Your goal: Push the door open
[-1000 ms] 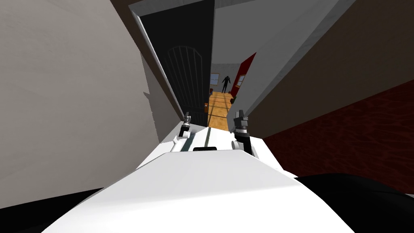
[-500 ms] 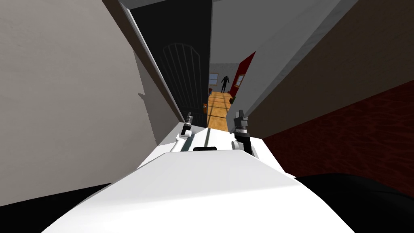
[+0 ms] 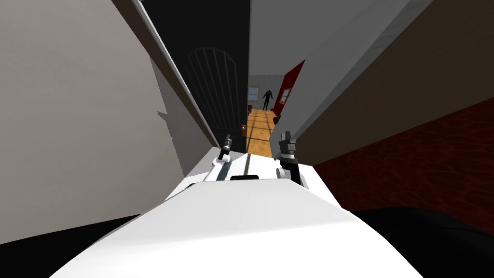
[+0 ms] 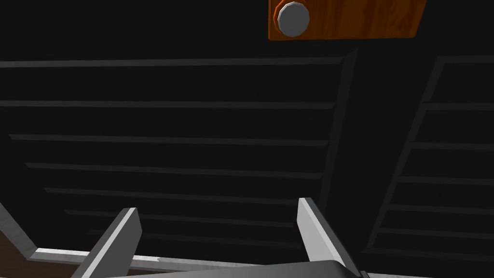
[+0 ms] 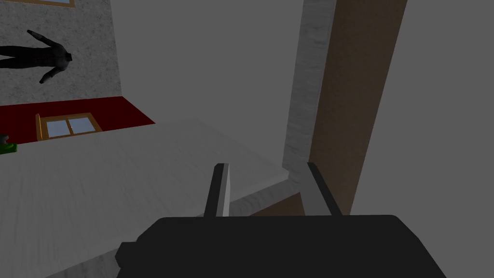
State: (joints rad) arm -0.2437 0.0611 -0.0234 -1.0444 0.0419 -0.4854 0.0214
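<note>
The dark door point(image 3: 217, 87) is standing ajar ahead and slightly to the left, its slatted face with an arched top taking up the space between the white frame point(image 3: 178, 82) and a narrow opening. Through that opening an orange floor point(image 3: 260, 126) is showing, with a dark human-shaped figure point(image 3: 267, 99) standing at its far end beside a small window point(image 3: 254, 93).

The left gripper point(image 3: 226, 141) is reaching toward the door's lower part, near its free edge. In the left wrist view its fingers point(image 4: 118, 236) are standing wide apart and holding nothing, pointing straight at the horizontal slats. They are still well short of the slats and are not touching the surface. A round grey knob point(image 4: 293, 18) is sitting on an orange wooden plate point(image 4: 357, 19) at the door's free edge, well beyond the fingertips.

The right gripper point(image 3: 287, 140) is hanging at the opening's other side, next to the grey wall point(image 3: 289, 48). Its fingers point(image 5: 221, 190) are parted by a narrower gap and are gripping nothing.
</note>
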